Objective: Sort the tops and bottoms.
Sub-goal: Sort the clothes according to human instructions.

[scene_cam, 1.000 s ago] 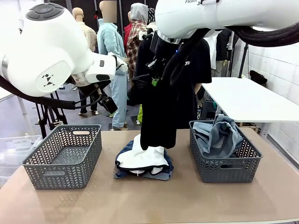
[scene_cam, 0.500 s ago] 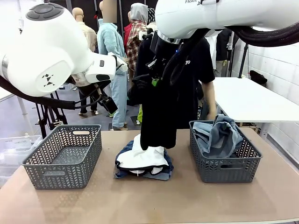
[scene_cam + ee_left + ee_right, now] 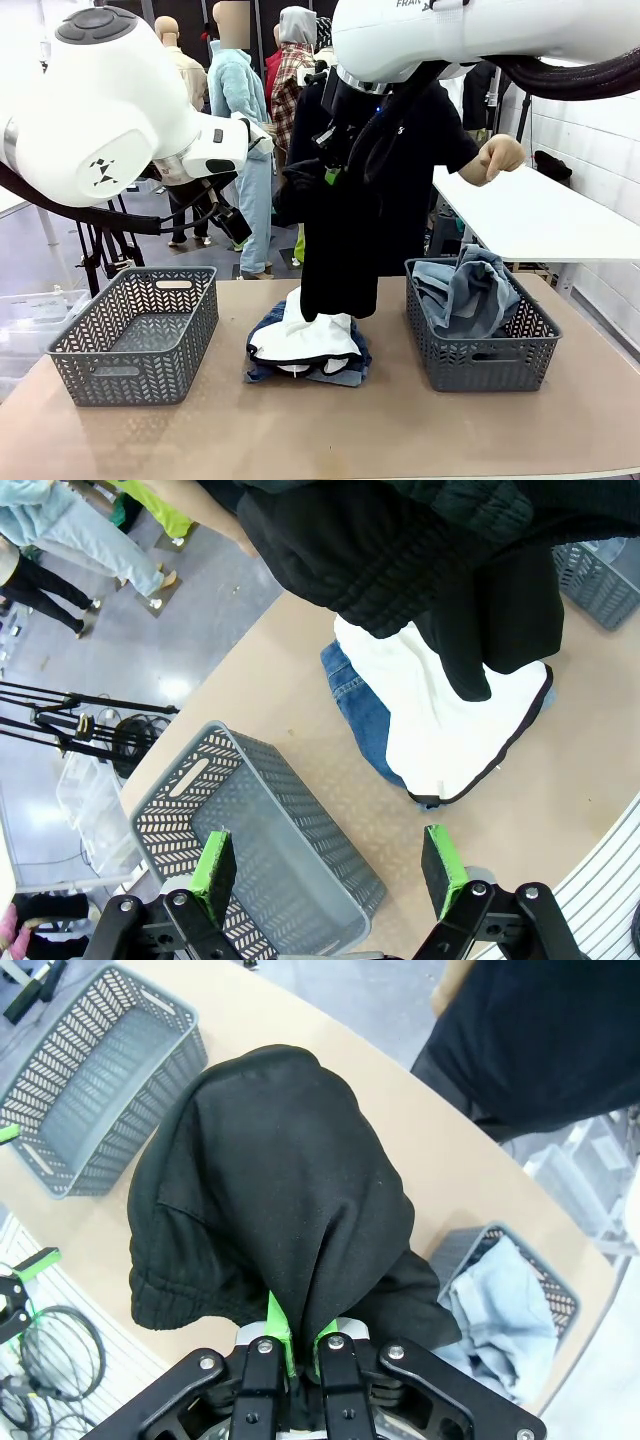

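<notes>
- The left gripper (image 3: 328, 868) hung with its green pads wide apart, gripping nothing, over the left basket (image 3: 300, 850). That basket's near corner was cut off by the wrist picture's lower edge.
- Bare table (image 3: 320, 430) lay in front of the pile and between it and either basket.
- The white top (image 3: 305, 340) lay mid-table on the denim shorts (image 3: 262, 330), hiding most of them, so that only blue edges showed.
- The right basket (image 3: 490, 365) held heaped denim (image 3: 465, 290) rising above its rim.
- The right gripper (image 3: 297, 1340) was pinched tight on the black top (image 3: 338, 240). The top hung down with its hem touching, or perhaps just clear of, the white top. Cloth partly hid the fingers in the front view.
- Behind, the person's hand (image 3: 497, 156) was raised well above the right basket.
</notes>
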`<state>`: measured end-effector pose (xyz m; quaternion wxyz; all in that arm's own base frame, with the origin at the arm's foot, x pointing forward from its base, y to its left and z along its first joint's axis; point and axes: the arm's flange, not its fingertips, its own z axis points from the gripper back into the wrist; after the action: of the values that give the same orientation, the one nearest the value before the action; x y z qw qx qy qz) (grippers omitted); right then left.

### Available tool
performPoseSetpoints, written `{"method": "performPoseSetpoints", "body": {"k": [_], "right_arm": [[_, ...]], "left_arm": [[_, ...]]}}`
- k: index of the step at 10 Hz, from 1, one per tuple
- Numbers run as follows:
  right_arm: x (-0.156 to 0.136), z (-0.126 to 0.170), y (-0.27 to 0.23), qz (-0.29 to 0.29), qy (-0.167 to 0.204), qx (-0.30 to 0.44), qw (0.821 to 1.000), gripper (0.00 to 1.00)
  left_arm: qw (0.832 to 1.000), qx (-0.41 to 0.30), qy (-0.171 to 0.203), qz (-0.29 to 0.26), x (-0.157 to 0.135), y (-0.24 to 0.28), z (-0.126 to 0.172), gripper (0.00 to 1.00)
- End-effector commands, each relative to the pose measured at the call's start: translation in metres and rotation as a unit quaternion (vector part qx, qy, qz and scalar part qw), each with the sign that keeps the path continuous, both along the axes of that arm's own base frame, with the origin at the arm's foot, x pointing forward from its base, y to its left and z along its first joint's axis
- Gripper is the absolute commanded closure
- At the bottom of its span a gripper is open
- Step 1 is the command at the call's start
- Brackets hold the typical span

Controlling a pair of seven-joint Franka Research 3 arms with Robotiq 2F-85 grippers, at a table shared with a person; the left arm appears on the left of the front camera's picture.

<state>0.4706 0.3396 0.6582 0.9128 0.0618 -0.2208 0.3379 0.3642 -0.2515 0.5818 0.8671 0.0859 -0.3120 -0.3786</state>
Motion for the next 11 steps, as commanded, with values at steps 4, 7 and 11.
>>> {"method": "performPoseSetpoints", "body": {"k": [4,7,11], "right_arm": [[0.003,0.003,0.001,0.000,-0.011,0.001,1.000,1.00],[0.003,0.003,0.001,0.000,-0.011,0.001,1.000,1.00],[-0.006,0.014,-0.002,0.002,-0.001,-0.002,1.000,1.00]], "left_arm": [[1.000,0.005,0.003,0.000,0.000,0.001,0.002,0.03],[1.000,0.005,0.003,0.000,0.000,0.001,0.002,0.03],[1.000,0.005,0.003,0.000,0.000,0.001,0.002,0.03]]}}
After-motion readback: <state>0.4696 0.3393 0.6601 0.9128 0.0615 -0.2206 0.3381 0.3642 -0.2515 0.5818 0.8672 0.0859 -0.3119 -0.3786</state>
